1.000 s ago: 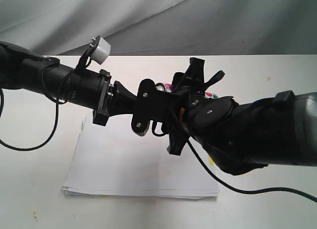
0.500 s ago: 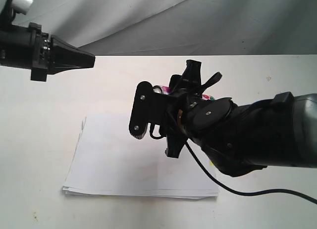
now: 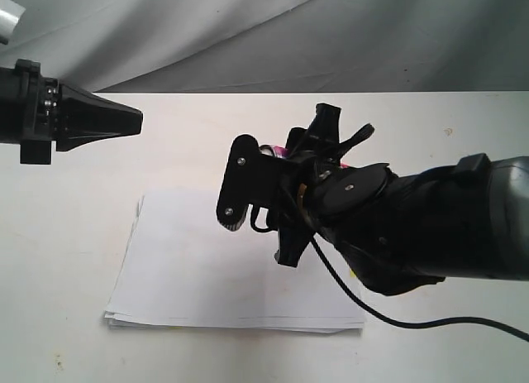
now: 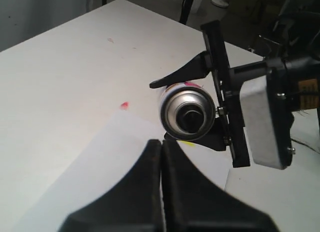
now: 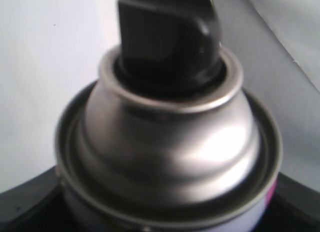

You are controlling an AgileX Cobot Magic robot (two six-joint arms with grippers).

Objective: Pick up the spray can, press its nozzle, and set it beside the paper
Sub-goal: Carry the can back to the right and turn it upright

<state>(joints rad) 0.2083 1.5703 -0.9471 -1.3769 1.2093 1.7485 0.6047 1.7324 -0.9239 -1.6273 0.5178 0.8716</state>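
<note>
My right gripper (image 3: pixel 258 158) is shut on the spray can (image 3: pixel 270 150) and holds it on its side above the paper (image 3: pixel 207 275). In the exterior view only a bit of silver and pink shows between the black fingers. The left wrist view looks at the spray can (image 4: pixel 189 113) end-on, with its black nozzle (image 4: pixel 190 118) in the silver dome and the right gripper's fingers (image 4: pixel 176 77) above and below it. Up close, the right wrist view shows the dome (image 5: pixel 170 142) and nozzle (image 5: pixel 167 31). My left gripper (image 3: pixel 136 118) is shut and empty, well left of the can, with its fingertips (image 4: pixel 161 148) pointing at it.
The white table (image 3: pixel 74 193) carries the paper stack (image 4: pixel 95 182), which has a yellow tab (image 4: pixel 187 142) at its edge. A small pink mark (image 4: pixel 124 105) lies on the table. A grey cloth (image 3: pixel 331 35) hangs behind. A black cable (image 3: pixel 372 313) trails from the right arm.
My left gripper, which was up against the can's nozzle end a second ago, has pulled far back to the left. The right gripper and can have barely moved.
</note>
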